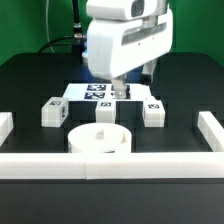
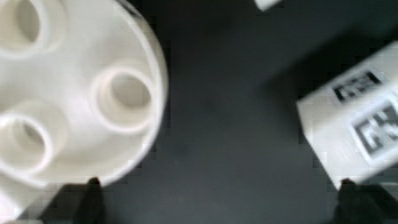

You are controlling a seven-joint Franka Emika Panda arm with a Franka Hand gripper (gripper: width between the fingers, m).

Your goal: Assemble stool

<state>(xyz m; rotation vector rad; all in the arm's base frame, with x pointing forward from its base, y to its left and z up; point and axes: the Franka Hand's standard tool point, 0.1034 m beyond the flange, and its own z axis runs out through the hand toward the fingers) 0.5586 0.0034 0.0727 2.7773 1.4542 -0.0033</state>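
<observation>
Figure: exterior and wrist views of the stool parts, each placed relative to the seat.

Seat (image 1: pixel 100 140): You had the round, rimmed white disc lying flat on the black tabletop (image 1: pixel 30 85). In the wrist view, three round sockets (image 2: pixel 125 90) showed in its face.

Legs: Three short white blocks with black-and-white tags stood in a row on the far side of the seat in the exterior view. None of them touched the seat. The left leg (image 1: pixel 55 112) stood toward the exterior view's left of the seat, the middle leg (image 1: pixel 105 112) directly beyond it, and the right leg (image 1: pixel 153 112) toward the exterior view's right.

End effector (image 2: pixel 228 204): It hung from the white arm (image 1: pixel 125 40) above the tabletop beyond the seat, near the middle leg. Its fingers (image 2: pixel 80 200) stood wide apart with nothing between them. In the wrist view, the seat lay on one side and a tagged leg on the other; which leg that was could not be told.

Marker board (image 1: pixel 98 92): It lay flat beyond the row of legs from the seat, partly covered by the arm.

Front bar (image 1: pixel 150 162): This long white bar ran just beside the seat on its near side. Whether the two touched could not be told.

Side bars (image 1: pixel 212 128): These stood well apart from the seat, at the exterior view's left and right edges.
</observation>
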